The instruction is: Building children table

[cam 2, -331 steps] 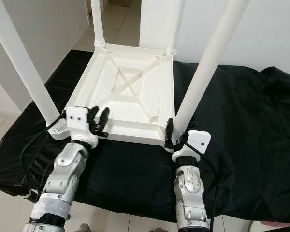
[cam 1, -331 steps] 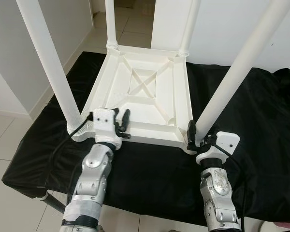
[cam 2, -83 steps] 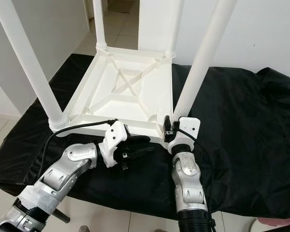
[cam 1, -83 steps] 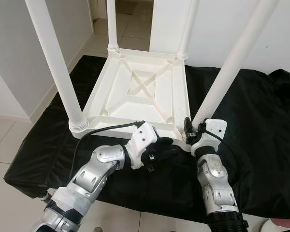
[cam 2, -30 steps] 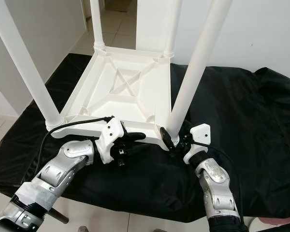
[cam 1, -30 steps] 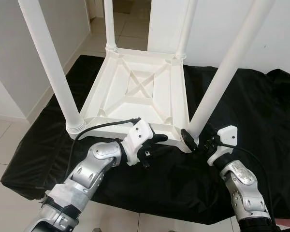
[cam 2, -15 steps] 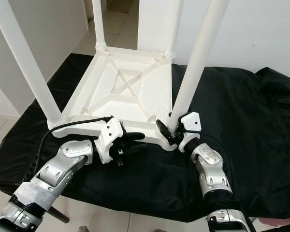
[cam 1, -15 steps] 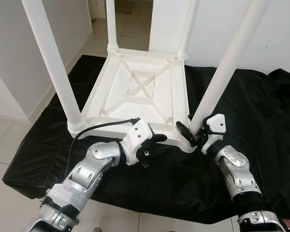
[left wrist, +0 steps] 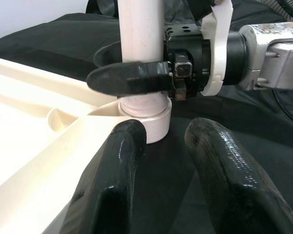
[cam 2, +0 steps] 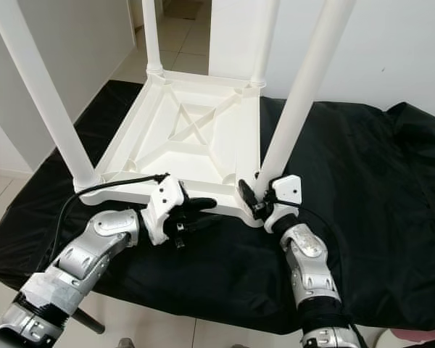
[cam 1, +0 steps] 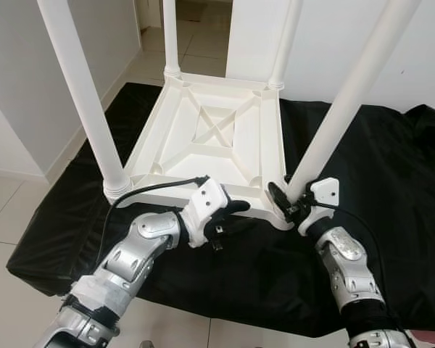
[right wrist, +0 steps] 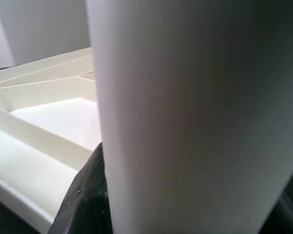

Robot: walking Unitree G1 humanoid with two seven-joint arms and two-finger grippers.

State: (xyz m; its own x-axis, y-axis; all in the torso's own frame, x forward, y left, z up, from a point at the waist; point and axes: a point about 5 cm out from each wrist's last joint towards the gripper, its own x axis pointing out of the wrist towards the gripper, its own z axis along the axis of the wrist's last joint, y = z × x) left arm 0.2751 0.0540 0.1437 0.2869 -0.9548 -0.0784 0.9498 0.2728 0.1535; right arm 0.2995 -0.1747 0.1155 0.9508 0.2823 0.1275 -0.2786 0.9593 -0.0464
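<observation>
A white plastic children's table [cam 1: 175,148] lies upside down on a black cloth, its legs pointing up. My right gripper [cam 1: 283,197] is shut around the base of the near-right leg [cam 1: 348,101], one finger on each side of it. The left wrist view shows that grip: a black fingertip [left wrist: 132,78] crosses the leg [left wrist: 140,29] just above its collar. Up close in the right wrist view, the leg [right wrist: 185,117] stands against a finger [right wrist: 85,192]. My left gripper [cam 1: 237,215] lies open at the table's near rim, pointing at that leg with nothing between its fingers [left wrist: 117,161].
The black cloth [cam 1: 391,181] covers a low platform that ends just in front of me. The near-left leg [cam 1: 80,94] rises left of my left arm, and the two far legs stand at the back corners. Tiled floor, white walls and a doorway lie around.
Over the last second my right gripper has shifted and turned a little at the base of the near-right leg. The left gripper has stayed at the near rim.
</observation>
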